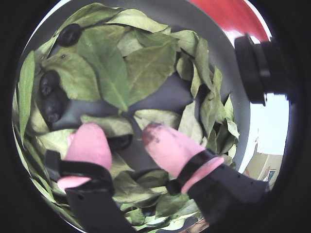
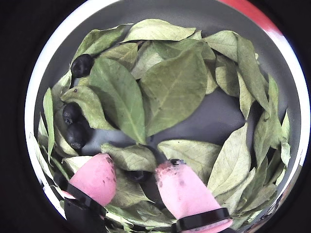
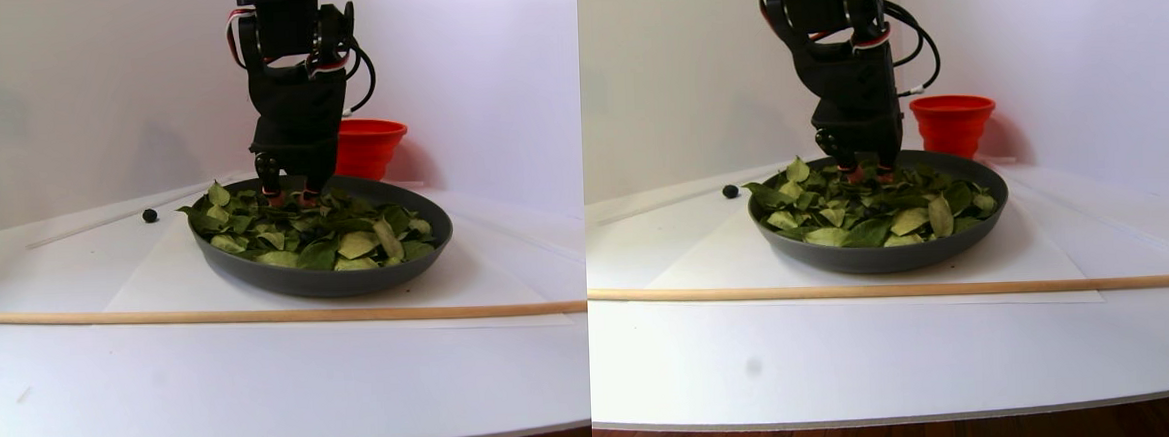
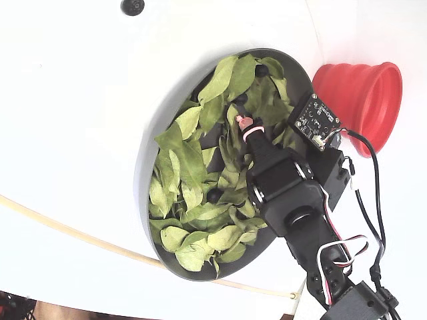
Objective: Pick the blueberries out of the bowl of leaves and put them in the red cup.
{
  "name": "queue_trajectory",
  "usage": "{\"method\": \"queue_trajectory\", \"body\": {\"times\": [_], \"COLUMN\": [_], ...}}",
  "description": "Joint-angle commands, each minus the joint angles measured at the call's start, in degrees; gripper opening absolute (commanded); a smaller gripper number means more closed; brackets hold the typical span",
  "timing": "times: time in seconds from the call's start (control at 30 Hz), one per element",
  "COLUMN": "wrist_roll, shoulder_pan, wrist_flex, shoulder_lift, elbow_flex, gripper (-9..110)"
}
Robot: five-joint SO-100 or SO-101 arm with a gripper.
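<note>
The surface [image 3: 250, 390] is a white sheet-like top with a rounded front edge over dark reddish wood, backed by plain pale walls. A thin wooden rod [image 3: 248, 315] lies across it in front of the bowl of leaves [image 3: 326, 278], and the bowl rests on a white paper sheet [image 3: 147, 284]. The red cup [image 3: 370, 146] stands just behind the bowl. One stray berry [image 3: 150, 215] sits on the surface beside the bowl, away from the cup. The gripper [image 2: 136, 177] reaches down into the bowl, its pink fingers [image 2: 182, 187] parted around one of the blueberries [image 2: 137, 175] without closing on it; more berries [image 2: 81, 65] lie among the leaves.
</note>
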Motion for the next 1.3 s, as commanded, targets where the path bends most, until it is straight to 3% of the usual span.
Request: {"method": "queue_trajectory", "body": {"times": [0.0, 1.27], "wrist_roll": [0.4, 4.0], "shoulder_pan": [0.4, -0.3], "wrist_flex": [-1.4, -2.5], "shoulder_lift": [1.1, -2.1], "elbow_flex": [-2.6, -6.2], "gripper": [16, 17]}}
